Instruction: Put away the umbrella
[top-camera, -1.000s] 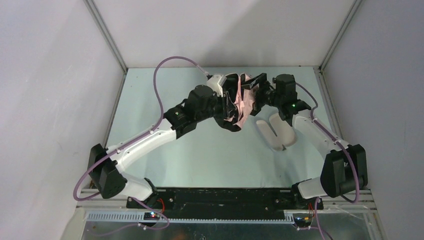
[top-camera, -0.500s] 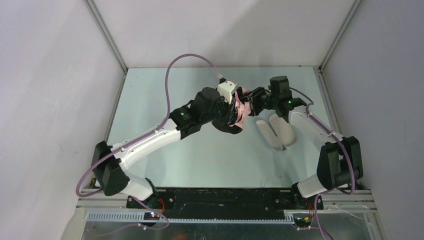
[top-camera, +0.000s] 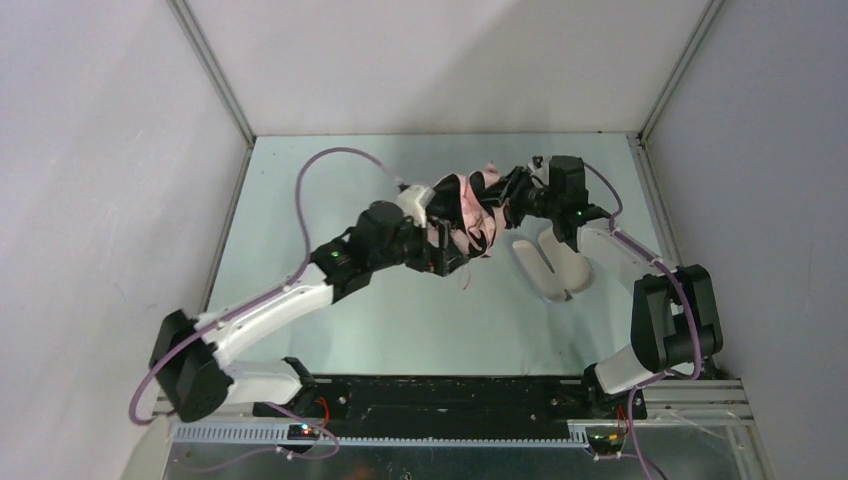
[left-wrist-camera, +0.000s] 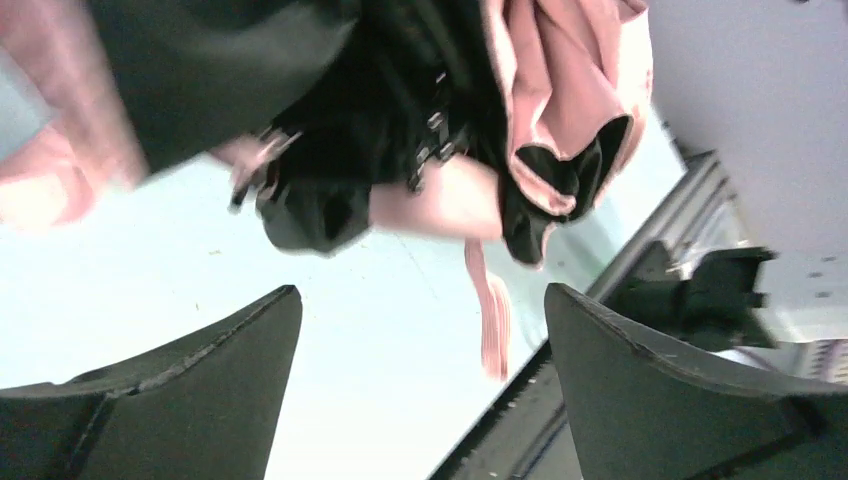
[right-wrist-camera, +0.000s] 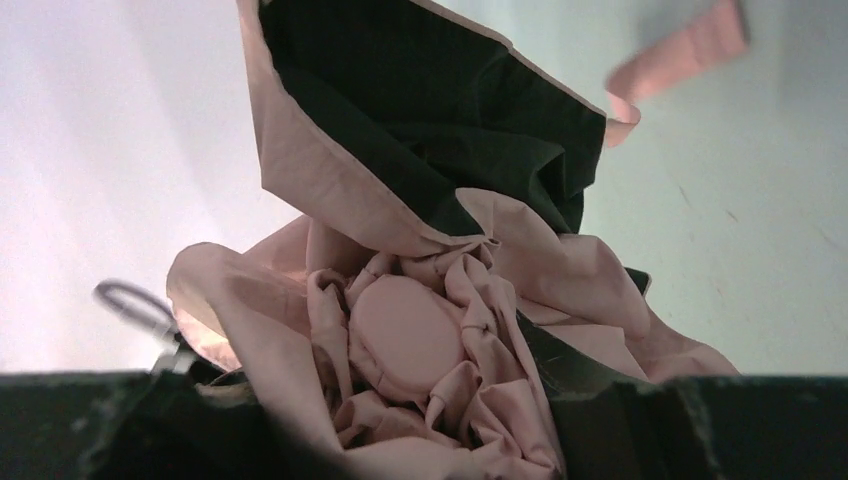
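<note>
No writing, label, brand mark, number or sign can be read in any of the three views. The umbrella (top-camera: 470, 205) shows only plain pink and black fabric, and the pale case (top-camera: 555, 265) and the table (top-camera: 420, 320) show plain surfaces. Small lit spots on the arms and at the near edge of the table are too small to tell as signs.
</note>
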